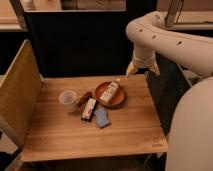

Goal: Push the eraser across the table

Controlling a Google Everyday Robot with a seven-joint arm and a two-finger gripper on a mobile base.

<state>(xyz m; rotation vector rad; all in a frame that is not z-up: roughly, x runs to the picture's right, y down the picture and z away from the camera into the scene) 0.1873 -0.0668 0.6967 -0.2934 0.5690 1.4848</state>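
Note:
The eraser (89, 108) is a small long block with a white top and reddish marking. It lies on the light wooden plank table (60, 135), left of centre, between the cup and the blue pad. My gripper (142, 70) hangs above the table's far right edge, well away from the eraser, up and to its right. Its two yellowish fingertips (131, 69) stand apart with nothing between them.
A translucent white cup (68, 100) stands left of the eraser, with a small brown object (84, 97) beside it. A flat blue pad (102, 118) lies at the eraser's right. A brown bowl (120, 100) holds a white labelled bottle (110, 91). A tan panel (17, 95) borders the table's left side.

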